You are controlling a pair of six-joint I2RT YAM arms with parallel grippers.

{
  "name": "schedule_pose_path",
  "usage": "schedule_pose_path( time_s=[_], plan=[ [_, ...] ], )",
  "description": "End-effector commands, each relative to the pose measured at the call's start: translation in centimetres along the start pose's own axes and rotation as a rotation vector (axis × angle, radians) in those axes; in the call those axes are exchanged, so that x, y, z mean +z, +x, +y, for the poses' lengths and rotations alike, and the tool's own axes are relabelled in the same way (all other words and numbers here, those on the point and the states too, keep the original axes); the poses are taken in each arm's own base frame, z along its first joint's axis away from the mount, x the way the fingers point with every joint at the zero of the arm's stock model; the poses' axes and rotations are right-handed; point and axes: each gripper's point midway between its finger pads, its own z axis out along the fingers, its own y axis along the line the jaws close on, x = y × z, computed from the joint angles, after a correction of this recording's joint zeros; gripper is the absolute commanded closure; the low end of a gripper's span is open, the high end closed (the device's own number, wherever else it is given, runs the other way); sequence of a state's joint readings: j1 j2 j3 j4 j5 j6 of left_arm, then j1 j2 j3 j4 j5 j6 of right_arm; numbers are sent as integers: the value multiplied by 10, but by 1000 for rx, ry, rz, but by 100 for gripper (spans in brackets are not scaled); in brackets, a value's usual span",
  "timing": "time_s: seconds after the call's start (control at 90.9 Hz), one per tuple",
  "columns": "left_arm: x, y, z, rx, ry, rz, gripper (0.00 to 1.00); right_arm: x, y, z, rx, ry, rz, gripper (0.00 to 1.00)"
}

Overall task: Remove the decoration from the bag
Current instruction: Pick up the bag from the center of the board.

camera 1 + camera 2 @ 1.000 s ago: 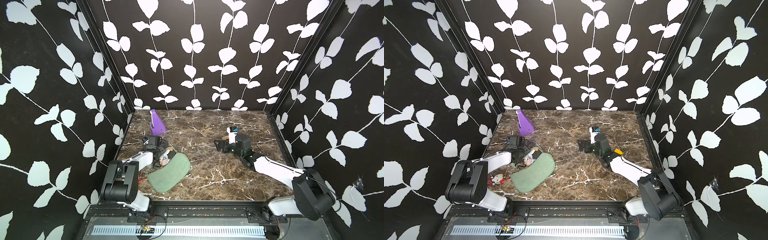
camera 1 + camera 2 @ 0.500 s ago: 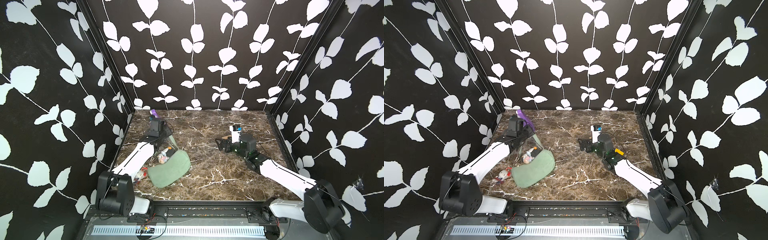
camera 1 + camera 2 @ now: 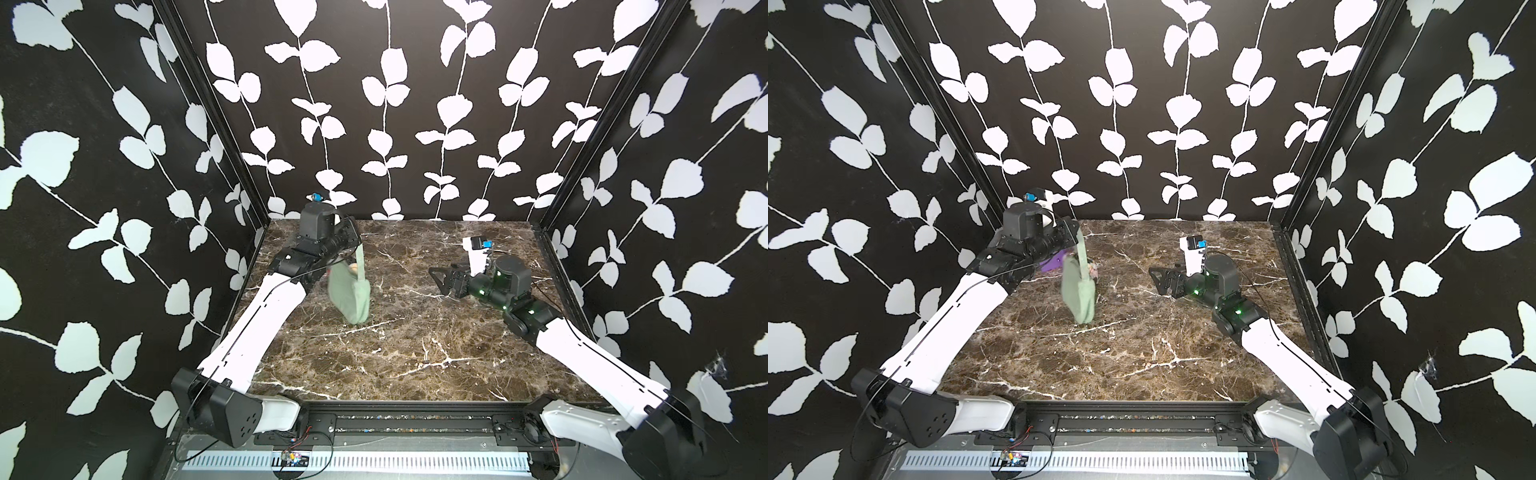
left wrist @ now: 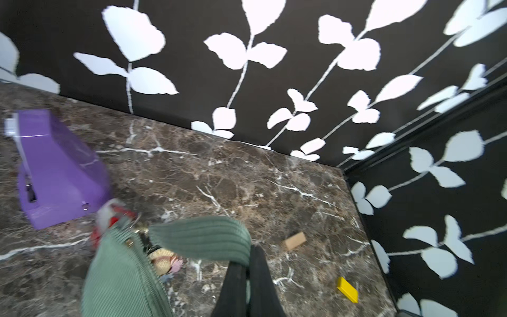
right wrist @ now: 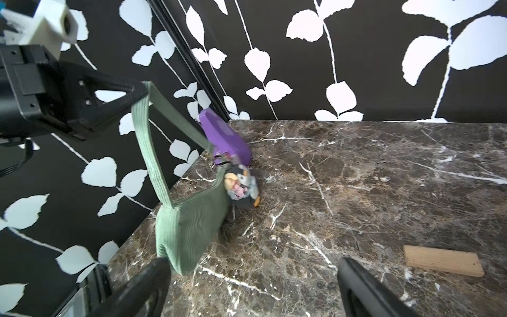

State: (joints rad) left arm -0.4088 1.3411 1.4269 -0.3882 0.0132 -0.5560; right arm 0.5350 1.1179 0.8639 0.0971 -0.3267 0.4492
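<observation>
Sage-green bag (image 3: pixel 348 293) hanging by its strap (image 3: pixel 360 262) at far left, above marble table (image 3: pixel 395 353); inside hidden. Multicoloured decoration (image 5: pixel 241 186) dangling at its upper end, beside purple wedge (image 4: pixel 60 170). Left gripper (image 3: pixel 355 243) raised, pinched tight on strap. Right gripper (image 3: pixel 439 281) low, mid-right, jaws spread wide, holding nothing.

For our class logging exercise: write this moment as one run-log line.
left gripper: shut on strap | bag: hangs from strap | decoration: on bag | right gripper: open, empty
</observation>
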Motion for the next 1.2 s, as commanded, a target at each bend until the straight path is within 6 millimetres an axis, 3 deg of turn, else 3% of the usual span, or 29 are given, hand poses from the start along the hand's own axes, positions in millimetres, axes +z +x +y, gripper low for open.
schedule_pose_path(
  time_s=[0.0, 0.209, 0.341, 0.429, 0.715, 0.935, 1.1, 1.188],
  plan=[
    [-2, -4, -22, 13, 88, 20, 100, -7, -6, 11, 0, -29, -6, 3],
    [3, 12, -93, 117, 459, 214, 100, -13, 0, 5, -30, 7, 15, 2],
    [-18, 25, -134, 241, 722, 382, 100, -15, 1, 3, -99, 28, 40, 2],
    [-38, 33, -149, 315, 871, 467, 100, -15, 4, 7, -148, 11, 86, 1],
    [-81, 38, -161, 570, 1093, 418, 100, -26, -13, 20, -204, -194, 127, 2],
    [-89, 35, -168, 679, 1190, 314, 100, -25, -29, 31, -231, -353, 169, 3],
    [-98, 30, -175, 752, 1269, 206, 100, -23, -30, 49, -240, -512, 196, 12],
    [-106, 28, -179, 785, 1322, 142, 100, -23, -30, 61, -228, -617, 199, 24]
  ],
)
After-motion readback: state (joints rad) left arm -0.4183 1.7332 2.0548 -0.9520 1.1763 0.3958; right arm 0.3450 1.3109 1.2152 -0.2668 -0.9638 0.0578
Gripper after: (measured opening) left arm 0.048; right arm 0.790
